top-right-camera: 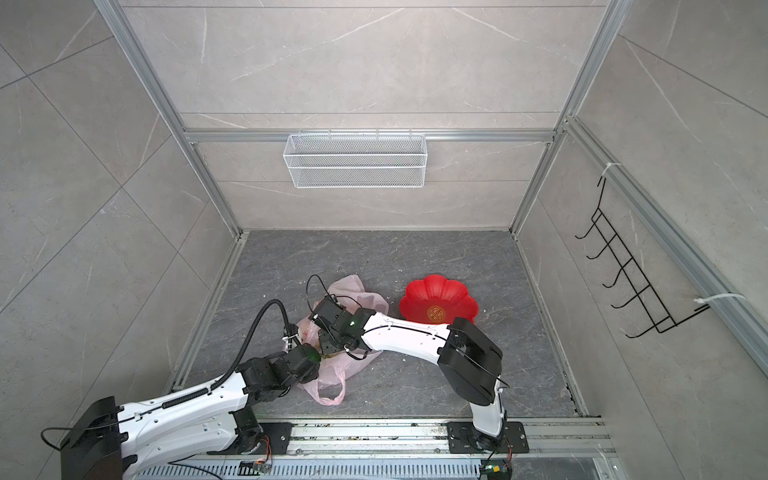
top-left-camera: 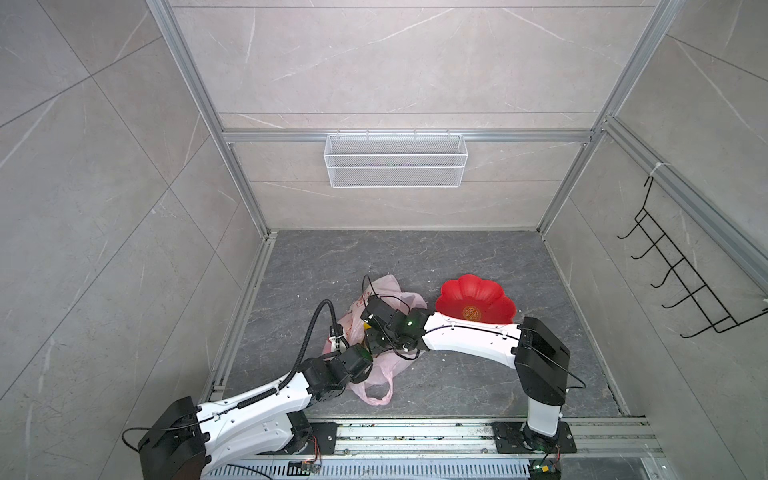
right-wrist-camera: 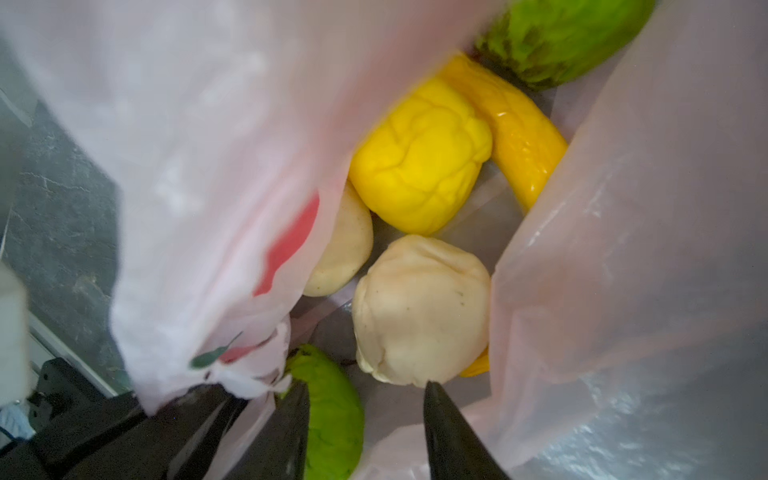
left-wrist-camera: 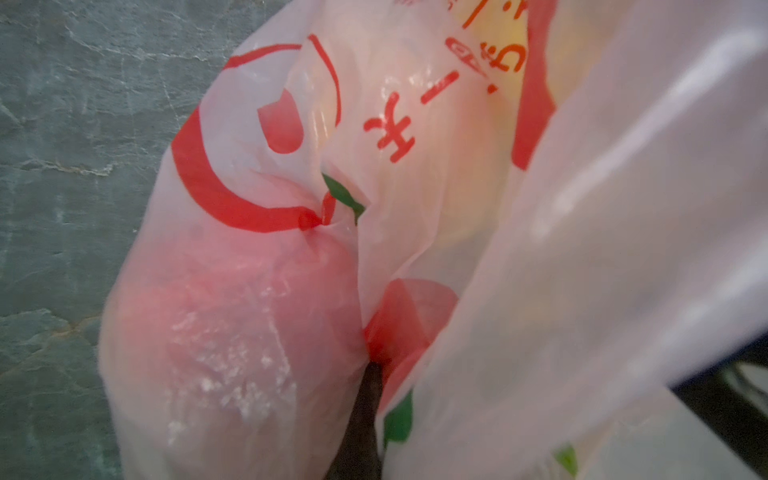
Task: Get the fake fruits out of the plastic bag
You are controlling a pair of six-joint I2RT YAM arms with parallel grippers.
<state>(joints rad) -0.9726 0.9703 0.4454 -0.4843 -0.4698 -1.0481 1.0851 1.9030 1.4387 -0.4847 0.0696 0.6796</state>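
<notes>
Grey stone slab (top-left-camera: 457, 374) below, pale tiled walls all round. In both top views the bag (top-left-camera: 388, 286) lies crumpled mid-slab, with the empty red dish (top-left-camera: 473, 297) just to its right. Both my wrists crowd over the bag, and the fruits barely show from up there.

From my left wrist, the left gripper (left-wrist-camera: 371, 374) is pinched tight on a gather of bag film. A round red bulge, the apple (left-wrist-camera: 232, 332) I judge, presses against the film beside it.

From my right wrist, the right gripper (right-wrist-camera: 368, 388) sits inside the bag's mouth, fingers apart and clamping nothing. The beige lump (right-wrist-camera: 419, 307) lies just ahead, about touching one fingertip. A green fruit (right-wrist-camera: 332, 415) lies by the other finger. Beyond come the yellow lump (right-wrist-camera: 419, 153), then the banana (right-wrist-camera: 519, 137) along the far wall, its long axis slanting away from me.

My right arm is plainly the nearer. The beige lump sits off-centre toward one finger, so I would shift across to straddle it before closing.
</notes>
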